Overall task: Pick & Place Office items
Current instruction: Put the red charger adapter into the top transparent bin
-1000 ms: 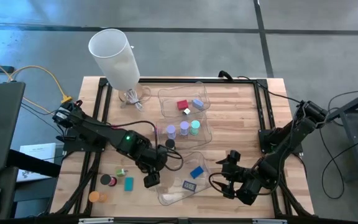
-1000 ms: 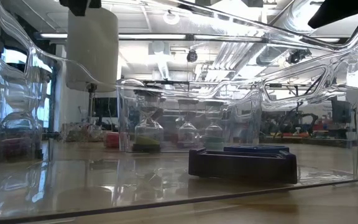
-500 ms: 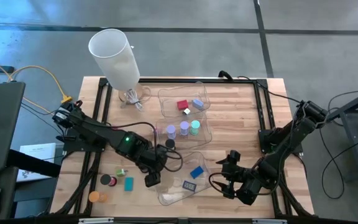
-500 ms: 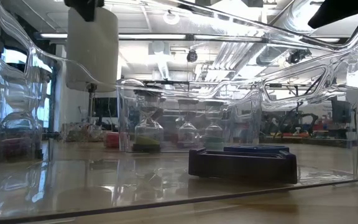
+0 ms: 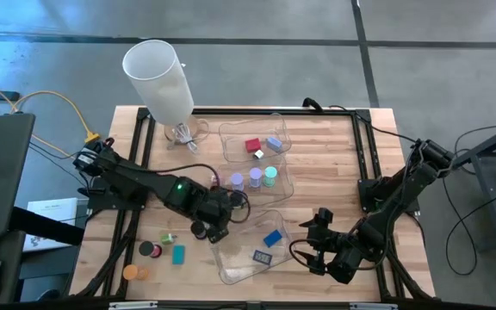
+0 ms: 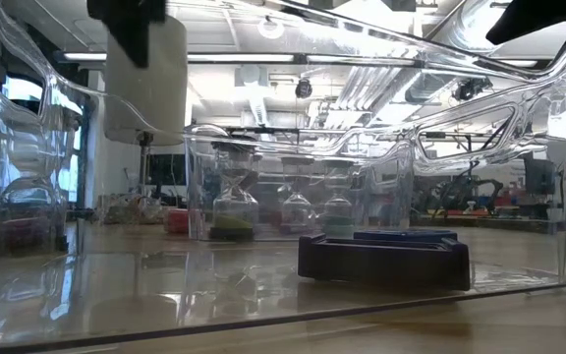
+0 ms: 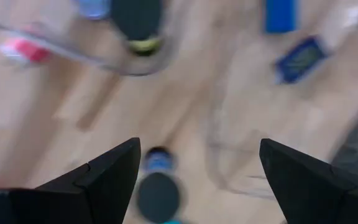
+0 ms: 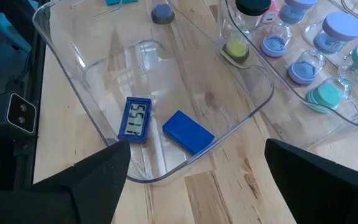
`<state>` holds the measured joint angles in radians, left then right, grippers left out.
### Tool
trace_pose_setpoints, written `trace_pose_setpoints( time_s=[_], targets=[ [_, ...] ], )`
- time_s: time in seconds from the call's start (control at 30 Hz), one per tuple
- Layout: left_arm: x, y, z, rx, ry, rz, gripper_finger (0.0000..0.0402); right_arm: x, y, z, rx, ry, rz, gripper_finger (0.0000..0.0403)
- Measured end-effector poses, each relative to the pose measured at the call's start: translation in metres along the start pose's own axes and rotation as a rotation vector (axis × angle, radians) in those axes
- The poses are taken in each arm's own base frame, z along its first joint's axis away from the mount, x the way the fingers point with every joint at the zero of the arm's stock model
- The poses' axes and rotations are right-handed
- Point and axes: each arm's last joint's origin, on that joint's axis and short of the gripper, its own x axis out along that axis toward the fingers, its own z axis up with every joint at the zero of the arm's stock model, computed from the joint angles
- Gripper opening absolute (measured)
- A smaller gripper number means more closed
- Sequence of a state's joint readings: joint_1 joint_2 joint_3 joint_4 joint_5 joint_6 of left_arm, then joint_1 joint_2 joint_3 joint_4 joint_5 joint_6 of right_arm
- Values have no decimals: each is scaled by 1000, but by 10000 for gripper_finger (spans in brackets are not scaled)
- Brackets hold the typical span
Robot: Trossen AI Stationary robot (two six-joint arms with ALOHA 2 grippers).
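Wood table (image 5: 334,172): both jaws wide open, empty.

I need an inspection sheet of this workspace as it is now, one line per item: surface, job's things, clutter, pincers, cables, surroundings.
Surface: wooden table, black frame rails along its sides.
Job's things: red block in the far clear tray; lilac cylinder and teal cylinder in the middle tray; blue block and small digital clock in the near tray; black disc, teal rectangle and orange disc loose on the table.
Clutter: white lamp shade at the far left corner.
Pincers: left pincer open, above the table beside the near tray; right pincer open, waiting right of that tray.
Cables: yellow cable at the left edge.
Surroundings: grey floor; no person seen.
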<state>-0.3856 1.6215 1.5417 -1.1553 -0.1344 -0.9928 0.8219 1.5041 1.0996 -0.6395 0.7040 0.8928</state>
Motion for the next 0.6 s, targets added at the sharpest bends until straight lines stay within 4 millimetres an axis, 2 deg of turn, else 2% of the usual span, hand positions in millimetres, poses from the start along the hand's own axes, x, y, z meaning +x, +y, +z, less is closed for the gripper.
trace_pose_setpoints(
  time_s=[0.17, 0.27, 0.4, 0.6],
  targets=[
    [-4, 23, -7, 70, 211, 125, 321, 0, 0, 0, 0, 0, 0, 362],
    [-11, 40, -16, 99, 331, 275, 321, 0, 0, 0, -1, 0, 0, 362],
    [-10, 43, -18, 179, 274, 282, 321, 0, 0, 0, 0, 0, 0, 362],
    [-6, 51, -12, -144, 145, 413, 321, 0, 1, 0, 4, -7, 2, 362]
  ],
)
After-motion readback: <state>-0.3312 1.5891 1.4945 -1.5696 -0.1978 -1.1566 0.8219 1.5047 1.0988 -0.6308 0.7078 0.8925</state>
